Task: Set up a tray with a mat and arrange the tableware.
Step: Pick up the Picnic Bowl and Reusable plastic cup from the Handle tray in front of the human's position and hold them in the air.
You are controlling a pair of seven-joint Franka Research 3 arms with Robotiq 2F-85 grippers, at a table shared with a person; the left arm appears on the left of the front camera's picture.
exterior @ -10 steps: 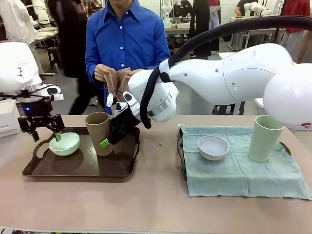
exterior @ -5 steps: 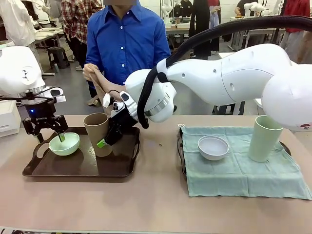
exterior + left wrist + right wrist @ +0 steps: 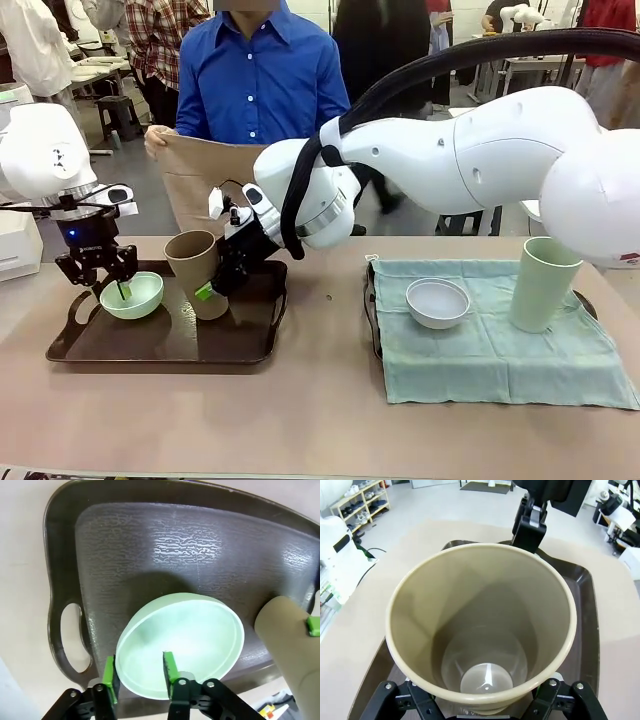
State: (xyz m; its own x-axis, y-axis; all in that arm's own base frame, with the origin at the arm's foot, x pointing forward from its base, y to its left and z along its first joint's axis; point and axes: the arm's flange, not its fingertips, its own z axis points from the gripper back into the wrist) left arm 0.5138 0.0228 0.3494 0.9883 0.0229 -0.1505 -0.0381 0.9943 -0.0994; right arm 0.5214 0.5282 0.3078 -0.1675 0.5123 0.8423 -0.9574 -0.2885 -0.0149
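1. Straddling the mint green bowl's rim on the tray with the left end effector, jaws apart; risks flipping it if pinched off-centre.
2. Gripping the tilted tan cup beside it with the right end effector; risks toppling on release.

A pale brown surface is seen across the foreground. Behind its far edge a person in a blue shirt is placed. A white box is seen at the left edge. A low wooden shelf is stocked with shoes.
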